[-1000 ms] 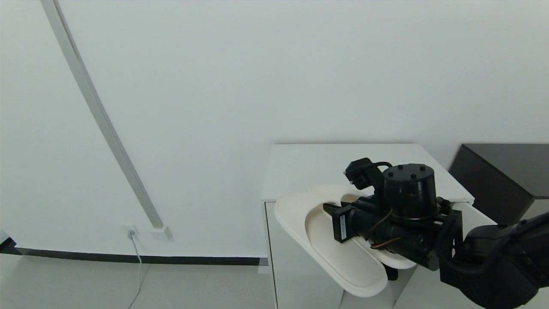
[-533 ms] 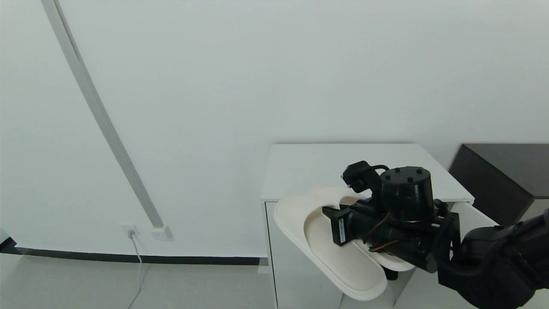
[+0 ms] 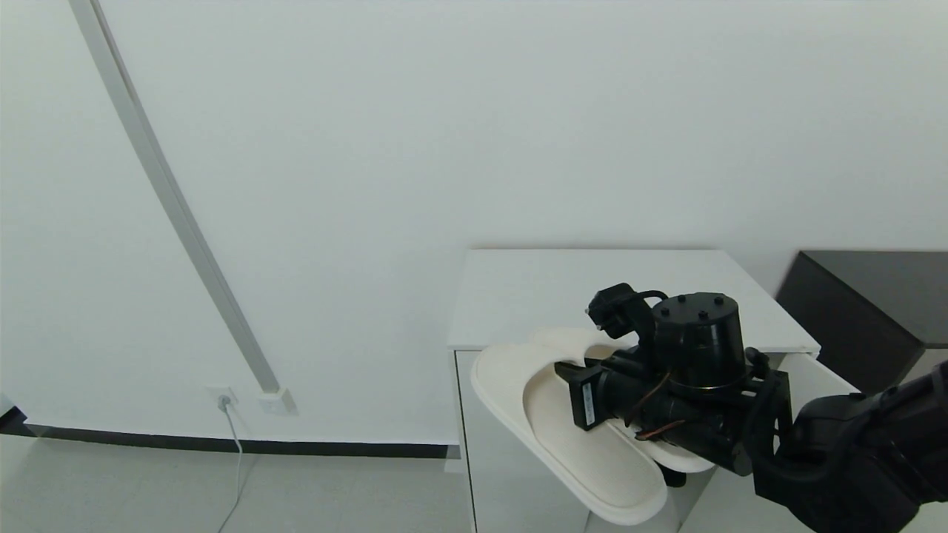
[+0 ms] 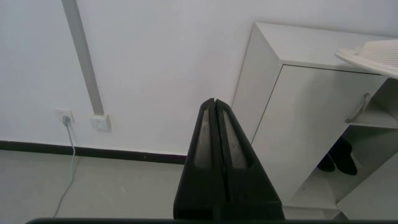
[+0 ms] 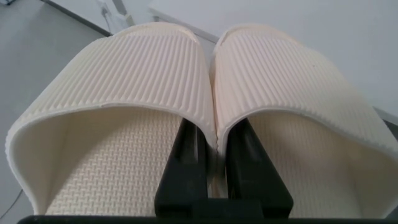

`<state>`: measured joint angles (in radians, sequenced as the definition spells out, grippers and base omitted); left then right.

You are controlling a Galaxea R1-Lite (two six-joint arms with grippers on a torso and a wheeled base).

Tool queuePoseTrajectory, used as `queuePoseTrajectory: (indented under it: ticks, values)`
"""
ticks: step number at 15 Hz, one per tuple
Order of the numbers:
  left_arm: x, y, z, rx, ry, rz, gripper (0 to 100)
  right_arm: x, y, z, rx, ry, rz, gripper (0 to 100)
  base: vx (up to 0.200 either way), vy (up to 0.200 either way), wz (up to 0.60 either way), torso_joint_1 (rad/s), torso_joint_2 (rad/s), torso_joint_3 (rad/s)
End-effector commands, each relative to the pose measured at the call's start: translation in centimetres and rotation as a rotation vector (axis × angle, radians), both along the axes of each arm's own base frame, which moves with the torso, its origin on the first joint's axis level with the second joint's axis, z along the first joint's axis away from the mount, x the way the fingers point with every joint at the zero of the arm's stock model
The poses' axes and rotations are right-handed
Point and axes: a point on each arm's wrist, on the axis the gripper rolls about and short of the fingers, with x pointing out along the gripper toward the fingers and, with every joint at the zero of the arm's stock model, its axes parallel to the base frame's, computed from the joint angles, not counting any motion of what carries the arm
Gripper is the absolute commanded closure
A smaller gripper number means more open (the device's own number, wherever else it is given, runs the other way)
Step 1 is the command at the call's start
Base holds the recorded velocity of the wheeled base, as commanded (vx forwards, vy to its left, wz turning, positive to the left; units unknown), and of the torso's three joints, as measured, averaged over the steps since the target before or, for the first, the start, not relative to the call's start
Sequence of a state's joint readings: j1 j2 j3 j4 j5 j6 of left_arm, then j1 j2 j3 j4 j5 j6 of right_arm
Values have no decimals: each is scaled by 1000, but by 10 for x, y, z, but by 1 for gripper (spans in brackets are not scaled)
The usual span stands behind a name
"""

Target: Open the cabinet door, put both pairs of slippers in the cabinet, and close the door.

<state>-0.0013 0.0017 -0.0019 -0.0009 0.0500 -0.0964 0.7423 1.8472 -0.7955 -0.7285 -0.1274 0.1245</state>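
Note:
A pair of cream ribbed slippers (image 3: 592,451) hangs side by side in front of the white cabinet (image 3: 592,289), just below its top edge. My right gripper (image 5: 213,140) is shut on the slippers (image 5: 137,81), pinching the two inner strap walls together. In the left wrist view my left gripper (image 4: 214,106) hangs shut and empty to the left of the cabinet (image 4: 298,112), well clear of it. The cabinet's left door with its metal handle (image 4: 356,109) looks closed. Beside it an open compartment shows a shelf and a dark pair of shoes (image 4: 339,158).
A grey conduit (image 3: 170,200) runs slanting down the white wall to a socket (image 3: 224,402) with a cable near the floor. A dark piece of furniture (image 3: 866,303) stands right of the cabinet. Open floor lies to the left.
My right arm has drifted slightly down and to the left with the slippers held in it. The grip is unchanged.

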Motion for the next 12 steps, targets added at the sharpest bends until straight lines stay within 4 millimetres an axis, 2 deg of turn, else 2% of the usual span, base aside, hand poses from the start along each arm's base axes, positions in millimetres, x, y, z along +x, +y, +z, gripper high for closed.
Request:
queuePoseTrajectory:
  ticks: [1, 7, 12]
  values:
    - [0, 0, 0, 0, 0, 2, 100, -1, -1, 1, 0, -1, -1, 100, 0, -200, 0, 7, 2, 2]
    - [0, 0, 0, 0, 0, 0, 100, -9, -6, 9, 4, -24, -33, 100, 0, -200, 0, 2, 5, 3]
    - [0, 0, 0, 1, 0, 0, 100, -16, -10, 6, -9, -16, -40, 100, 0, -200, 0, 2, 4, 0]
